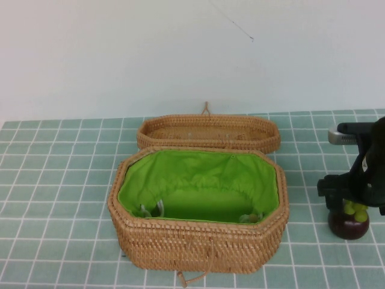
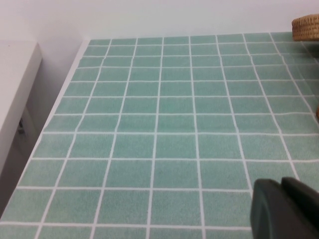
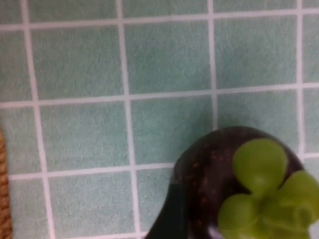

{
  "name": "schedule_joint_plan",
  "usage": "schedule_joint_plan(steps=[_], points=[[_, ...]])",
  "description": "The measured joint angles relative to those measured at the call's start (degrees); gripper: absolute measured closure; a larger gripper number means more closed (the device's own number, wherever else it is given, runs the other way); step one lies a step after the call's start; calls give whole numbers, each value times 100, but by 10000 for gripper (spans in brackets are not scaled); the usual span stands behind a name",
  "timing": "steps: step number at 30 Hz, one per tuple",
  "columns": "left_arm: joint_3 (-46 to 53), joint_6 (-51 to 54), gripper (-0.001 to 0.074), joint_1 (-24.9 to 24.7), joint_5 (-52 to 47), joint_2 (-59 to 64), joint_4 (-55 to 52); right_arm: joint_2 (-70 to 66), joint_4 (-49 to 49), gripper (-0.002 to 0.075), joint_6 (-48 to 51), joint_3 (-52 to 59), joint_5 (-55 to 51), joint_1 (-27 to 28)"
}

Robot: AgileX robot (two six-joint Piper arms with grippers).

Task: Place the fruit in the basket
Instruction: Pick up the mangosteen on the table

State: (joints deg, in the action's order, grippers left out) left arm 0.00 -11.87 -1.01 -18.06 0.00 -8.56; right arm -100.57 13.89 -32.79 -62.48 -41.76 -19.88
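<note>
- On my high view the basket (image 1: 198, 208) sits in the middle of the bench (image 1: 60, 180), its bright green lining showing.
- Its lid (image 1: 209, 133) lies flipped back on the far side, touching the basket's far rim.
- The fruit (image 1: 349, 221) rests on the bench to the right of the basket, clear of its wall, green leaves on top.
- My right gripper (image 1: 348, 205) is directly above the fruit, still a little above its leaves. One dark finger (image 3: 167, 216) shows in the right wrist view over the side of the fruit (image 3: 234, 184). The gripper stands wide open and does not grip the fruit yet.
- My left gripper (image 2: 286, 209) does not appear in the high view. In the left wrist view only a dark piece of it shows over bare tiled bench (image 2: 149, 124), so I cannot tell how it stands.
- In that same view a bit of wicker (image 2: 306, 27) shows at the edge, well apart from the left gripper.
</note>
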Motion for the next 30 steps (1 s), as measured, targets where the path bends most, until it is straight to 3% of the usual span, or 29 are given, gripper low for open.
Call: schedule_joint_plan(steps=[17,23,30], points=[[0,0,722,0,0,0,0,-673,-267,36,413,0,323,44],[0,0,734,0,0,0,0,-675,-255,190,393,-114,279,44],[0,0,736,0,0,0,0,-607,-402,201,444,-434,-365,33]])
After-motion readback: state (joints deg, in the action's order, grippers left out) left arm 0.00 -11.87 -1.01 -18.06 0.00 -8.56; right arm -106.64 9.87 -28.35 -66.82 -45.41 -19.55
